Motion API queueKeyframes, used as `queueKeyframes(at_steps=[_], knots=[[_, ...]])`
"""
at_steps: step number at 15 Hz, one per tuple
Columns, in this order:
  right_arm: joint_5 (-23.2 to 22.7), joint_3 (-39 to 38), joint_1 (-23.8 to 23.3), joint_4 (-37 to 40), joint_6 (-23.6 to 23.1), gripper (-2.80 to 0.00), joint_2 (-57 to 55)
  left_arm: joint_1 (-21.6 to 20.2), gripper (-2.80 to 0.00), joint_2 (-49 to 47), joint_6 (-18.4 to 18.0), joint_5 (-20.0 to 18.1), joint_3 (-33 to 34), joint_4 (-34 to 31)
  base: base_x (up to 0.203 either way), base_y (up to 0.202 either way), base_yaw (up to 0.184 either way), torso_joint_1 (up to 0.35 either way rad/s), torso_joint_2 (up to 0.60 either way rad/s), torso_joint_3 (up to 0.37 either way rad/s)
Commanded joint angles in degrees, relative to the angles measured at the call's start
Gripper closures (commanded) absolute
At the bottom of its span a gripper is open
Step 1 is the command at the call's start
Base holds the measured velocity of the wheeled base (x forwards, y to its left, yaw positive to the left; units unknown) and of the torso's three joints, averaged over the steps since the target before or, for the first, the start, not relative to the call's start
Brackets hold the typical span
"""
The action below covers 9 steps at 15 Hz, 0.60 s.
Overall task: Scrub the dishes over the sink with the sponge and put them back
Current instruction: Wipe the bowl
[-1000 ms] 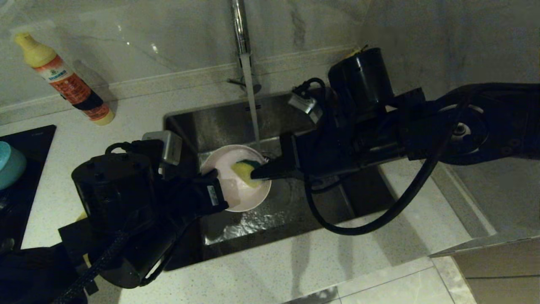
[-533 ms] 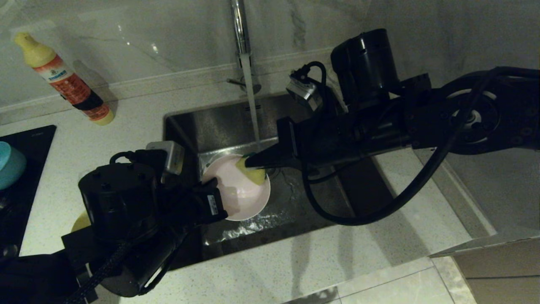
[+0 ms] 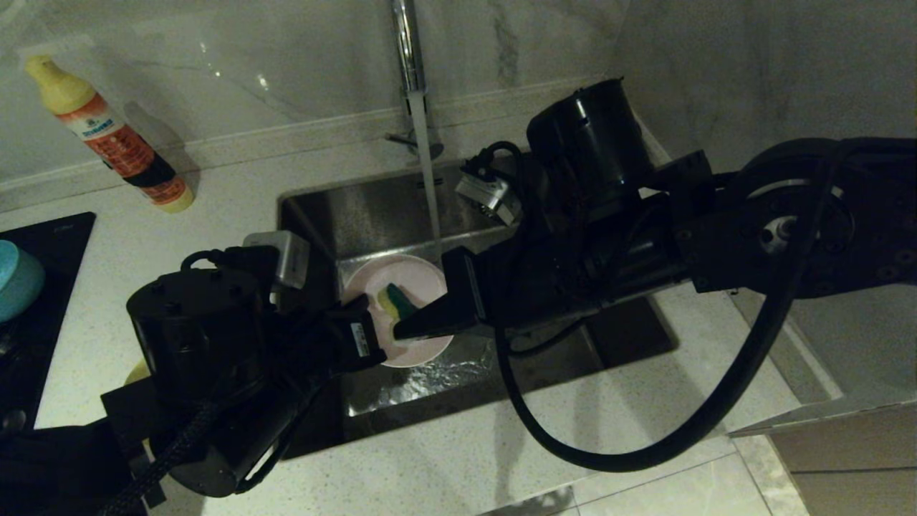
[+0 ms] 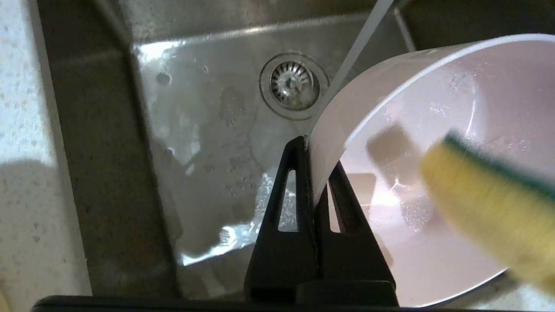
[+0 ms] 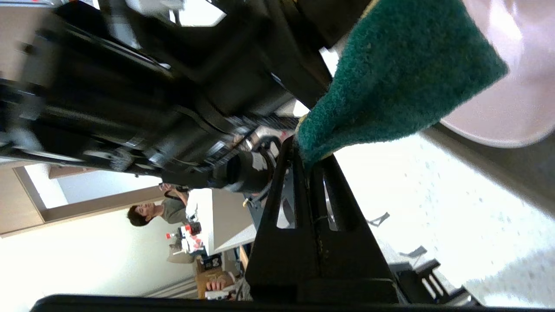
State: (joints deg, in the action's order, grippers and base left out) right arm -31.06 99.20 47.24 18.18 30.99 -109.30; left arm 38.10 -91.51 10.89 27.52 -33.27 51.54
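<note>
A pale pink bowl (image 3: 424, 283) hangs tilted over the steel sink (image 3: 372, 208), under the running water from the tap (image 3: 405, 43). My left gripper (image 3: 369, 309) is shut on the bowl's rim, one finger inside and one outside, as the left wrist view shows at the gripper (image 4: 313, 151) and bowl (image 4: 455, 108). My right gripper (image 3: 405, 328) is shut on the sponge (image 3: 392, 301), which sits inside the bowl with its green side up. In the right wrist view the sponge (image 5: 399, 73) sticks out from the right gripper (image 5: 305, 156) in front of the pink bowl (image 5: 516, 99).
A light blue bowl (image 3: 18, 279) stands on the black stove top (image 3: 50, 236) at the left edge. A yellow bowl (image 3: 136, 373) peeks out behind my left arm. A detergent bottle (image 3: 107, 132) stands at the back left. The drain strainer (image 4: 291, 82) lies below the bowl.
My right gripper has swept the sponge across the bowl, from its far right rim towards the left gripper. The bowl shifted slightly in the left gripper's hold.
</note>
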Motion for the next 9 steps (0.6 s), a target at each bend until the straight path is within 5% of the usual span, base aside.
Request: queueKeyframes(at_steps=[1,9], knots=[[-0.1,-2.2,-0.3,0.0,0.0,0.0,0.7,0.0,0.0,0.4,-0.1,0.2,-0.7,0.3,0.0,0.0,0.0,0.0,0.0,0.0],[0.1,-1.6,-6.4,-0.4,0.1,0.0,-0.7,0.0,0.0,2.6,-0.1,0.0,2.3,0.3,0.0,0.0,0.0,0.0,0.0,0.0]])
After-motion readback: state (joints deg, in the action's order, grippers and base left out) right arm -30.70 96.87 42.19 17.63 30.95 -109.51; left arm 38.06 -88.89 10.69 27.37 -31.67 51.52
